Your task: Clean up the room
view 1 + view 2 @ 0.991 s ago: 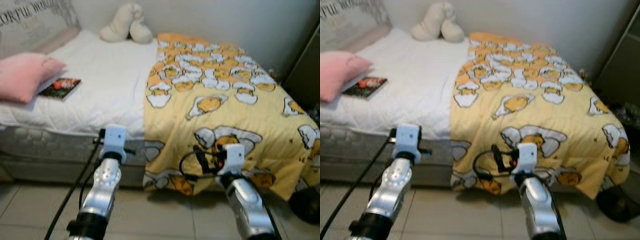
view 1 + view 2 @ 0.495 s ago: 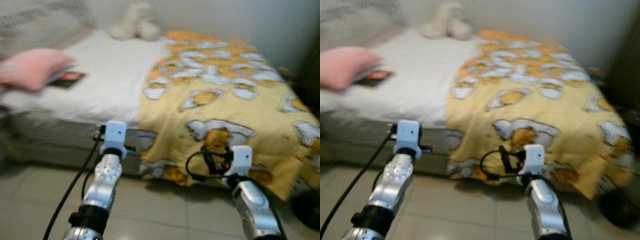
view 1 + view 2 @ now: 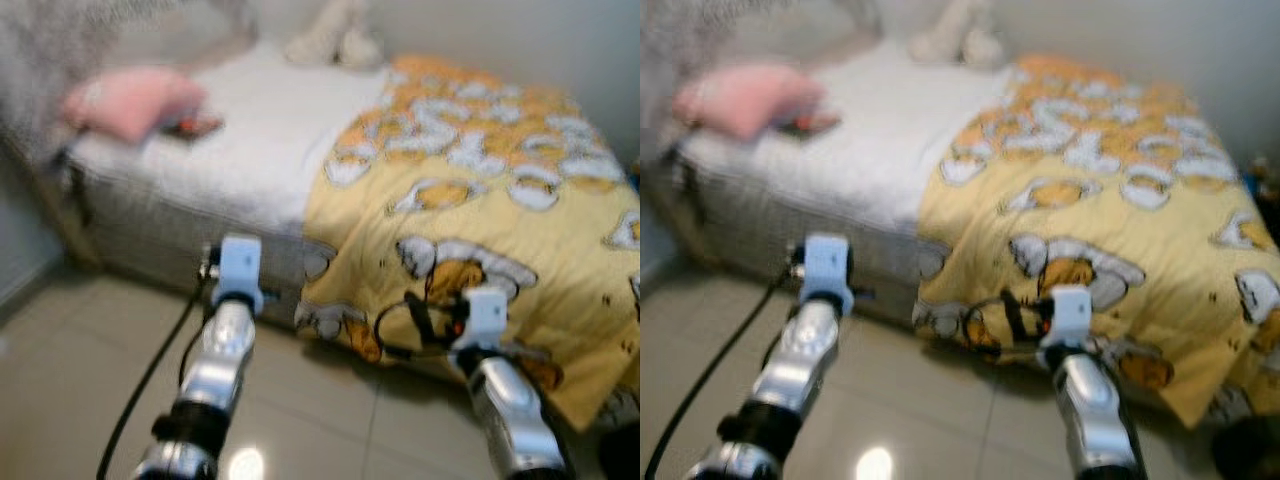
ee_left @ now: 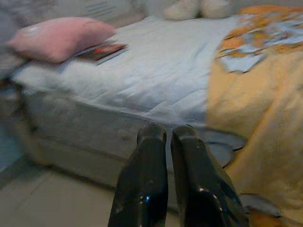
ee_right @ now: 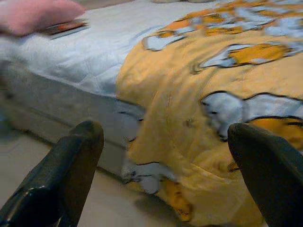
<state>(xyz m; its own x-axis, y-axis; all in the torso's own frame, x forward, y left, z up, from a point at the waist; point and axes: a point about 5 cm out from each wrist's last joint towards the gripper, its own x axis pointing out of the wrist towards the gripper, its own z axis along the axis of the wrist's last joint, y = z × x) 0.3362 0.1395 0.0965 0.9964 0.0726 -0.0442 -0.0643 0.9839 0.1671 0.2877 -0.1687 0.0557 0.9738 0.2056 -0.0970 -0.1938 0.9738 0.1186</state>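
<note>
Open beige tiled floor (image 3: 90,350) lies before the white quilted mattress (image 3: 270,140). The yellow egg-patterned blanket (image 3: 480,200) drapes over the mattress edge toward the floor, blocking low passage there. Bare mattress surface lies between blanket and pink pillow (image 3: 130,100).

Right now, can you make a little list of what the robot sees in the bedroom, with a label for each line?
place: bedroom, tiled floor
bed: white sheet, along the wall
blanket: yellow with a cartoon print, covers one end of the bed and hangs over the side
pillow: pink, on the other end of the bed
book: on the sheet, one end tucked under the pillow
plush toy: white, at the back by the wall
left claw: shut, holds nothing, points at the bed's side
right claw: open wide, holds nothing, points at the blanket
picture: blurry
</note>
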